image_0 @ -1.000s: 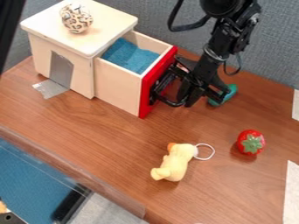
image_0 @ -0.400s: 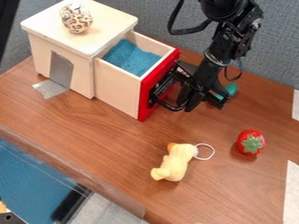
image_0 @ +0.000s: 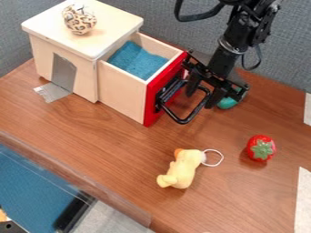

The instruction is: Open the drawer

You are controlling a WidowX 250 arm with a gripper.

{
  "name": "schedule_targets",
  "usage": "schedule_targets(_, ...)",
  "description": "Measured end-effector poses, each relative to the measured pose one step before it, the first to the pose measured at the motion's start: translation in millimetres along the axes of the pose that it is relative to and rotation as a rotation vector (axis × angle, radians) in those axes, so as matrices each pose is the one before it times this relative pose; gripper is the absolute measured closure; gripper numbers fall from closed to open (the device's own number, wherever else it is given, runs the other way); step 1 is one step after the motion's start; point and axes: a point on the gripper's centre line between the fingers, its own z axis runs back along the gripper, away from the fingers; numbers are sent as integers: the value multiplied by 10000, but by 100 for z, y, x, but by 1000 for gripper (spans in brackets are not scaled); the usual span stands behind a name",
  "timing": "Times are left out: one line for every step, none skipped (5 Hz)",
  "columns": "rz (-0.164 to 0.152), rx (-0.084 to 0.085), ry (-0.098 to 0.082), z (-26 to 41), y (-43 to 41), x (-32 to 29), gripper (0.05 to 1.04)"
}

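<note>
The drawer (image_0: 123,93), in the upper left of the frame, sits well out of its wooden box (image_0: 112,27). Right of its red front, the claw (image_0: 201,99) is spread, beside the handle (image_0: 183,121) and gripping nothing. The pulling step looks finished; next calls for lifting the claw clear without catching the handle and nudging the drawer.

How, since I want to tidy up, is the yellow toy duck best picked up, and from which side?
Likely around the middle of the yellow toy duck, coming straight down, jaws closing across its width: it lies lengthwise on the table, narrower across. The thin white ring looks a poorer hold.
</note>
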Motion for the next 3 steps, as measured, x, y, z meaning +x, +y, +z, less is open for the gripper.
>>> schedule_targets(-310,-139,-170,844,-1114,152,112)
schedule_targets(-60,-338,-576,2596,-662,353,80)
schedule_targets(185,-503,-143,1428,-265,-683,83)
